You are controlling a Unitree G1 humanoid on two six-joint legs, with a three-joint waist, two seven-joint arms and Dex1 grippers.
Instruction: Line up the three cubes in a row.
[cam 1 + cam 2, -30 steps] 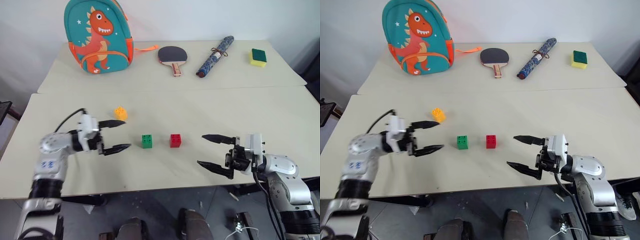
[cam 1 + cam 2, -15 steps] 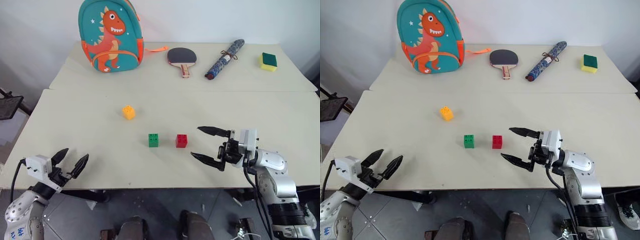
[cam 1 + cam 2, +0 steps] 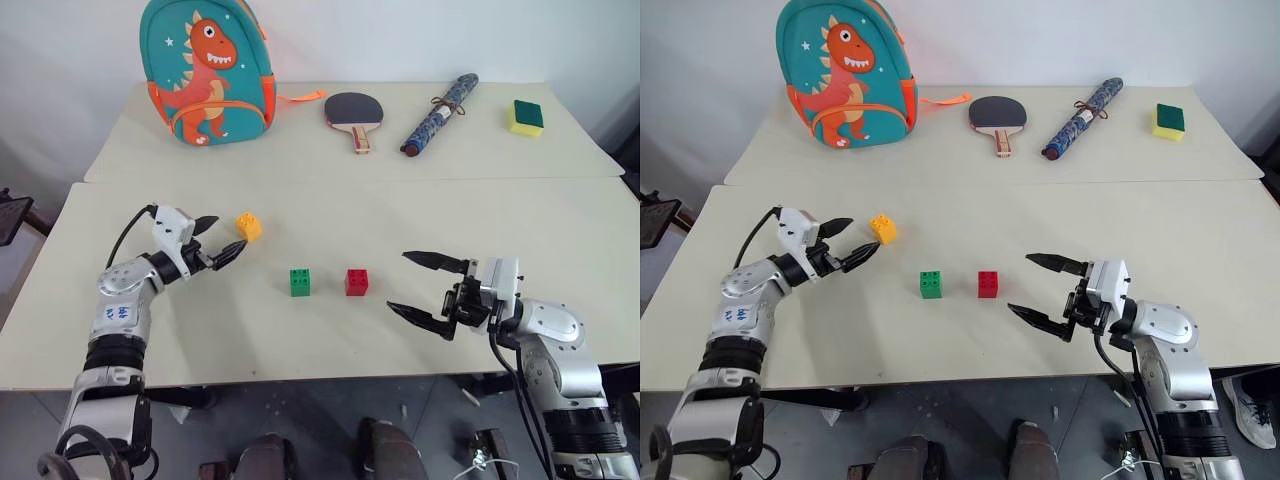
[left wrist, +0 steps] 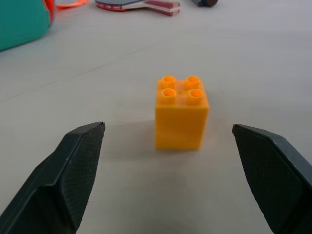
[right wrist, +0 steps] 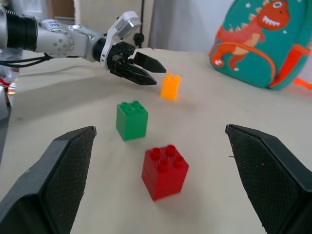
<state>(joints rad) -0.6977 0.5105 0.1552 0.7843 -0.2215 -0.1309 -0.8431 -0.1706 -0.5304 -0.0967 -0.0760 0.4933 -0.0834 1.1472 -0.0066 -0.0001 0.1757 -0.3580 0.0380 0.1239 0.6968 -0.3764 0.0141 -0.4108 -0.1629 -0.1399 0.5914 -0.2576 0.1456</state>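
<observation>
Three cubes sit on the near table. The yellow-orange cube point(image 3: 248, 227) stands apart, further back and to the left. The green cube point(image 3: 300, 282) and the red cube point(image 3: 357, 282) sit side by side with a small gap between them. My left gripper point(image 3: 225, 236) is open just left of the yellow-orange cube, level with the table; in the left wrist view that cube point(image 4: 181, 113) stands a little ahead of the spread fingers point(image 4: 73, 170), untouched. To the right of the red cube my right gripper point(image 3: 398, 282) is open and holds nothing, facing the red cube point(image 5: 164, 170) and the green cube point(image 5: 131, 119).
On the far table stand a teal dinosaur backpack point(image 3: 205, 70), a table tennis paddle point(image 3: 348, 110), a rolled blue bundle point(image 3: 435, 112) and a yellow sponge with a green top point(image 3: 525, 115). A seam point(image 3: 350, 181) divides the two tables.
Half a second ago my left gripper was down at the table's front edge; it has come back up to the yellow-orange cube. The right gripper and the cubes have stayed put. The camera shifted.
</observation>
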